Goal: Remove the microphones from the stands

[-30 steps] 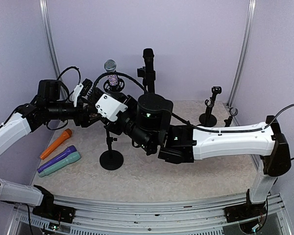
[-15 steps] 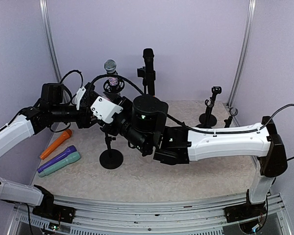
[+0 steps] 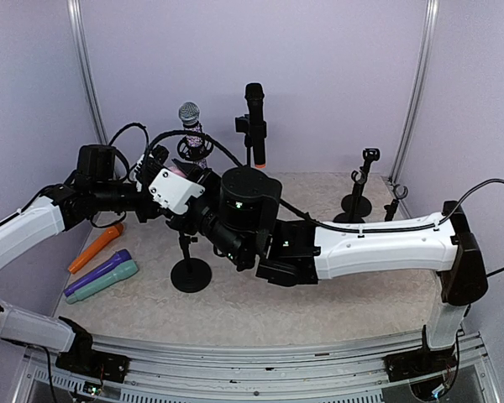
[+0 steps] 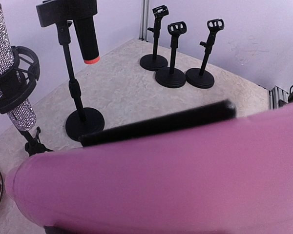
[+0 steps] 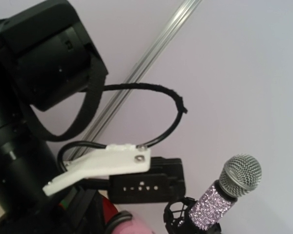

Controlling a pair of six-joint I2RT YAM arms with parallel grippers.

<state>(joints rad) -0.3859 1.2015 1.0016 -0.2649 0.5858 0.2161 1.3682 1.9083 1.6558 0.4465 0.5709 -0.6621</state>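
A pink microphone [image 4: 176, 175] fills the lower half of the left wrist view, lying across the jaws, with a black bar [image 4: 156, 124] tight along its upper side. My left gripper [image 3: 157, 204] reaches in from the left at the head of the black stand [image 3: 190, 273] and looks shut on the microphone. The microphone's rounded pink end [image 5: 129, 225] shows at the bottom of the right wrist view. My right gripper [image 3: 189, 220] lies across the stand's pole under its white camera mount. Its fingers are hidden in both views.
A glitter microphone [image 3: 191, 126] and a black microphone with an orange tip [image 3: 254, 117] stand in holders at the back. Empty stands [image 3: 359, 189] are at the back right. Orange [image 3: 95, 246], purple [image 3: 98, 272] and teal [image 3: 103, 282] microphones lie at the left.
My left arm has pushed rightwards to the head of the stand and its jaws have closed. The right arm has shifted a little to the left.
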